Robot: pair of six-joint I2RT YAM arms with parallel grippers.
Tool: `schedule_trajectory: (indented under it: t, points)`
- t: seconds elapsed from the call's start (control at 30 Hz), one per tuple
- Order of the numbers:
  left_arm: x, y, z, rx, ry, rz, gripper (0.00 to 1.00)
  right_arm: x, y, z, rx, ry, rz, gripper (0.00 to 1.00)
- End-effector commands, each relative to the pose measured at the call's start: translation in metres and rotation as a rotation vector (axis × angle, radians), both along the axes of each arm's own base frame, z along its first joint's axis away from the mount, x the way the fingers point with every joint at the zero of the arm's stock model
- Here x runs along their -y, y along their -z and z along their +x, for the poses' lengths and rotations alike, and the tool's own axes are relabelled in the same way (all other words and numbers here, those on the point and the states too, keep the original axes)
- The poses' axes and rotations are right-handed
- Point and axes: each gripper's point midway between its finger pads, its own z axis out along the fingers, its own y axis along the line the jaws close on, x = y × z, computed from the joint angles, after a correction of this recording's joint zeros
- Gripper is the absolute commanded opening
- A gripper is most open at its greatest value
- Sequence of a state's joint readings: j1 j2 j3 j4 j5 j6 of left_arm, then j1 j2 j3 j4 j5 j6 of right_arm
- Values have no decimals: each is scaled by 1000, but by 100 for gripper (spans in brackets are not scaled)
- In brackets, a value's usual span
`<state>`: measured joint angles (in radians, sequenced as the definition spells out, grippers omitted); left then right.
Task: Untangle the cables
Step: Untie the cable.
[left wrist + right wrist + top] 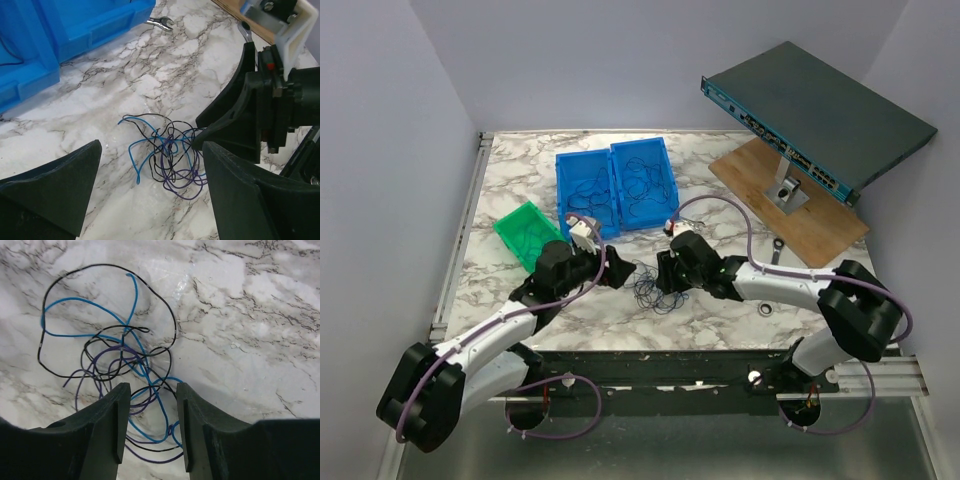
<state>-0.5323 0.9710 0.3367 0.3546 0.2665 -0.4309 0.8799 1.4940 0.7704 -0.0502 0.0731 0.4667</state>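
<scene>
Between the two arms, on a bare stretch of the marble table (510, 180), the cables (650, 290) lay in one loose knot. Its blue, black and purple strands were hair-thin and looped over and through each other. Behind the knot, well apart from it, stood two blue bins (563, 200) with more wire inside and a green bin (510, 225).

The left gripper (152, 146) stood released, its fingers spread wide on either side of the heap and touching none of it. The right gripper (152, 390) sat low over the near edge of the knot, with a clear gap between its fingers. A few strands ran through that gap, yet nothing looked pinched (so I would call it unclenched, not grasping).

By their look these wires would weigh next to nothing and keep their curl, springy rather than limp. A tug on one would likely drag the whole bunch across the smooth stone. Being so thin, they could also slip out from between flat pads. The best hold seemed to be on a strand standing clear of the middle, such as the spot on the left gripper's side where one blue strand ended free. The wide black loop on the far side of the knot from the right gripper looked as good. Pinning the dense middle with one gripper while the other drew a single end slowly outward looked the safer way.
</scene>
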Motion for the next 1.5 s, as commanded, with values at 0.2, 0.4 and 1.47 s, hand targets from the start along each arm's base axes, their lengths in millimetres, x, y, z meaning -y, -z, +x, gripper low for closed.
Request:
schedule_trajectory:
  t: [0.2, 0.4, 1.47]
  points:
    - [15, 0, -1, -52, 70, 1, 75, -4, 18, 5, -1, -54, -65, 49]
    - [14, -1, 0, -52, 65, 1, 71, -3, -5, 6, 62, -69, -19, 19]
    - [9, 34, 6, -219, 19, 114, 54, 13, -221, 10, 345, 66, 320, 1]
